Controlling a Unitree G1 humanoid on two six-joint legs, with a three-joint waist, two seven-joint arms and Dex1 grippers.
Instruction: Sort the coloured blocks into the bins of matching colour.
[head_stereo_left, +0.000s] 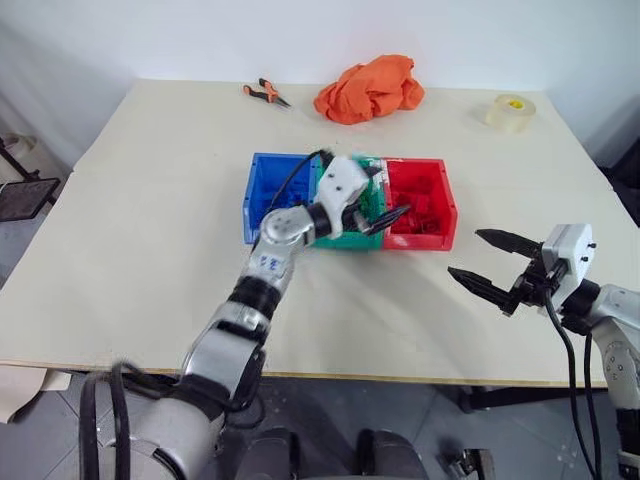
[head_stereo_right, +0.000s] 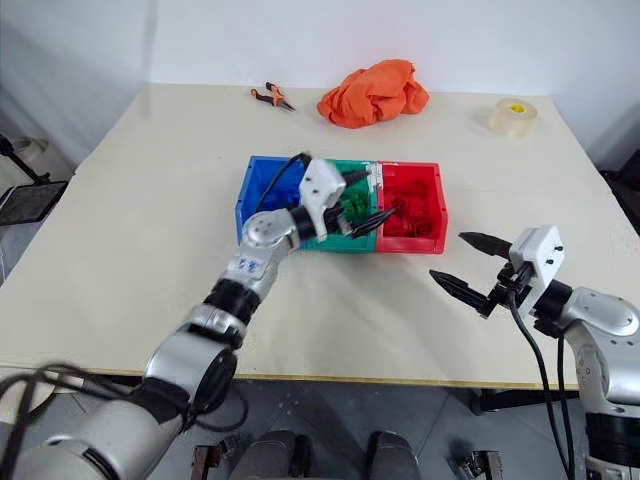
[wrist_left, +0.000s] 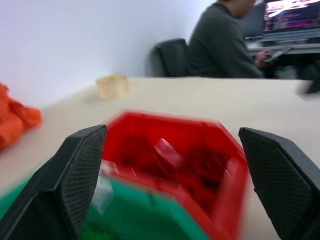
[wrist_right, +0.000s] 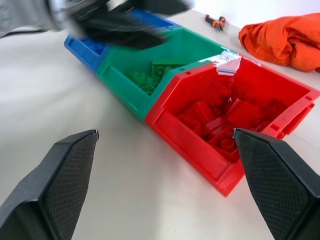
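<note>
Three joined bins stand mid-table: blue, green and red. My left gripper hangs over the green bin, pointing toward the red one. It is open, with nothing between its fingers. Red blocks lie piled in the red bin, and one red block shows blurred just ahead of the left gripper. Green blocks lie in the green bin. My right gripper is open and empty, hovering above the table to the right of the red bin and facing it.
An orange cloth, orange-handled pliers and a tape roll lie along the table's far side. A person sits at a desk beyond the table. Bare tabletop surrounds the bins.
</note>
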